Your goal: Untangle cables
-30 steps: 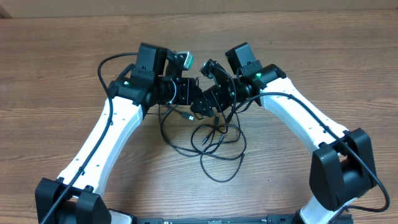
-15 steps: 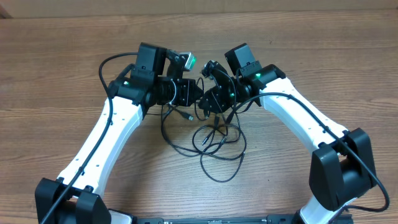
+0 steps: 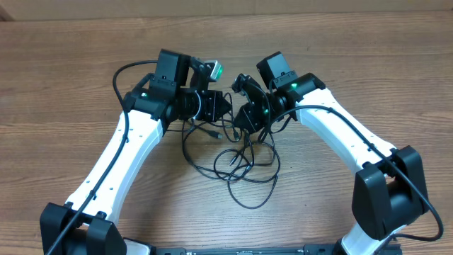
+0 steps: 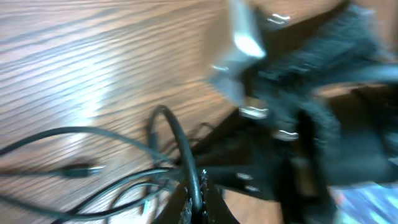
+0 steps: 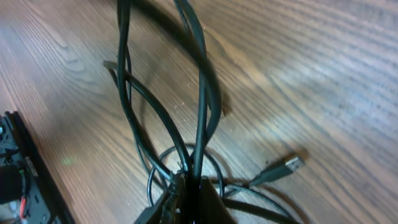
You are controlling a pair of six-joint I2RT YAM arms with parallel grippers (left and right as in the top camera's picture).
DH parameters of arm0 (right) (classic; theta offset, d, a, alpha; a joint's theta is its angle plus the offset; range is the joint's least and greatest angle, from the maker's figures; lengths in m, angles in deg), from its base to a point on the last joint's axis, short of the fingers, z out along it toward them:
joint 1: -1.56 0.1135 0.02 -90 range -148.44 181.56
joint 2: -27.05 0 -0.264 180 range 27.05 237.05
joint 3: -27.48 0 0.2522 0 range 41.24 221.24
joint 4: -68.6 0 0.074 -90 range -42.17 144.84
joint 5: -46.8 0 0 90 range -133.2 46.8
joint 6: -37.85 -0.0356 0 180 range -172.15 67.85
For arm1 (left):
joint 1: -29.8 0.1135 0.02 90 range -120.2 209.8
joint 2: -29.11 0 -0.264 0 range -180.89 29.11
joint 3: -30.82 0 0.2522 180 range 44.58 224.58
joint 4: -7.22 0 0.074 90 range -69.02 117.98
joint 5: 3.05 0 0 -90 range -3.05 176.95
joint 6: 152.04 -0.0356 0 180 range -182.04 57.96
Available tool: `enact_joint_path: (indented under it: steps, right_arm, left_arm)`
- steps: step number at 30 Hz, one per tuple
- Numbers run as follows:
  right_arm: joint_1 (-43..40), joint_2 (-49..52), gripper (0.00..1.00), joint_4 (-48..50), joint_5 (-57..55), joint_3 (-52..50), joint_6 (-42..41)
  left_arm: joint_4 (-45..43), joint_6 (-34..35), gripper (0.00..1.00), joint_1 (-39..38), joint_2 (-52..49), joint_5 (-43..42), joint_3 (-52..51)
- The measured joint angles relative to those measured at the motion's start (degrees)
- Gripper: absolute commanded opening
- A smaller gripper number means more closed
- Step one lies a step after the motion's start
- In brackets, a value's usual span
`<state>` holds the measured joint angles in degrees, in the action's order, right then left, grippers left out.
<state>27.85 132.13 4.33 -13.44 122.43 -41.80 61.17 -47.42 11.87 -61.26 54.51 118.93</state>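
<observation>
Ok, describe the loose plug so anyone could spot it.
On the wooden table, thin black cables lie in loose loops. In the right wrist view, one plug lies flat at the lower right beside them, set apart by its broad silver metal tip.

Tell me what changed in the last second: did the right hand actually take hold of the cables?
Yes. The right hand went from open to closed on strands of the cables and drew slightly to the right, away from the left hand. The left hand stayed shut on its own strands in the same place, and the loose loops on the table lie much as before.
</observation>
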Motion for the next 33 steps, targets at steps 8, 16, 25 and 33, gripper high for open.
enact_joint_path:
  steps: [8, 16, 25, 33]
  right_arm:
    - [0.0, 0.0, 0.04, -3.8, 0.6, 0.0, -0.2]
    - [0.1, 0.1, 0.04, -3.8, 0.7, 0.0, -0.2]
    - [0.1, 0.1, 0.04, -3.4, 0.6, 0.0, -0.2]
    - [0.0, 0.1, 1.0, -2.9, 0.3, 0.0, -0.9]
  left_arm:
    - [9.8, 14.6, 0.04, -0.5, 0.0, 29.9, 0.0]
    - [14.3, 20.2, 0.04, -0.3, 0.1, 56.8, 0.0]
    - [13.2, 21.3, 0.04, -0.3, 0.2, 58.4, 0.0]
    - [10.4, 16.4, 0.4, -0.3, 0.2, 42.9, 0.0]
